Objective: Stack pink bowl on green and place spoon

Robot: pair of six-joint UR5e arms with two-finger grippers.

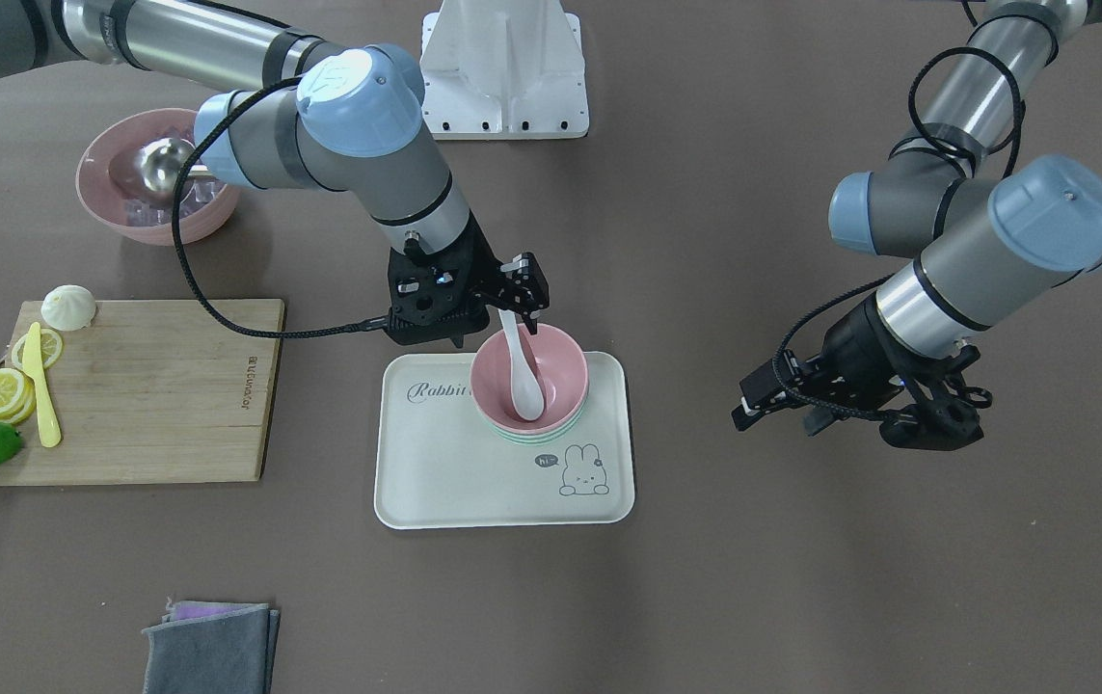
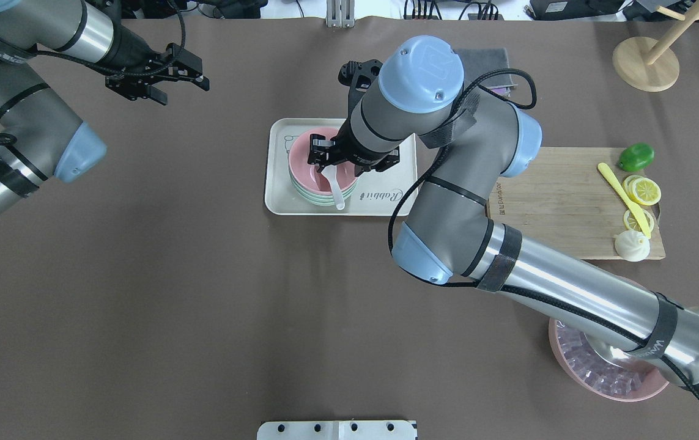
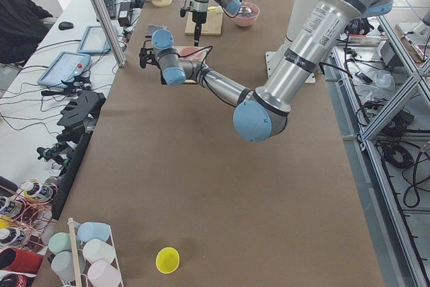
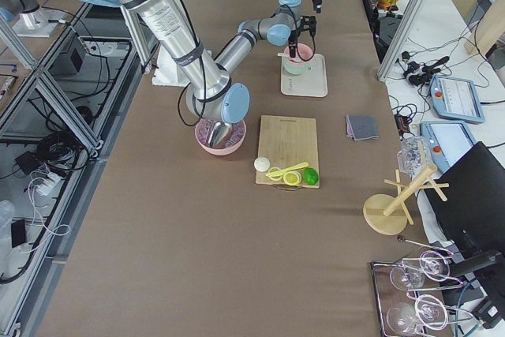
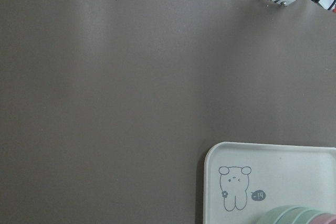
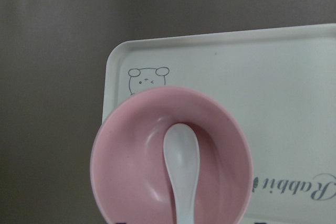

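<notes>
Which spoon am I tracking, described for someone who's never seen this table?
Find the cream rabbit tray at the table's middle; on it a small pink bowl sits atop mint-green bowls. The spoon lies in that bowl: glossy white with a short handle, unlike the steel scoop or yellow knife elsewhere.

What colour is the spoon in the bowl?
The spoon is white; the right wrist view shows it best.

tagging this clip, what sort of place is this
Probably a robotics lab: left arm and right arm at a table, aluminium framing beside it, a tablet among cables nearby.
</notes>
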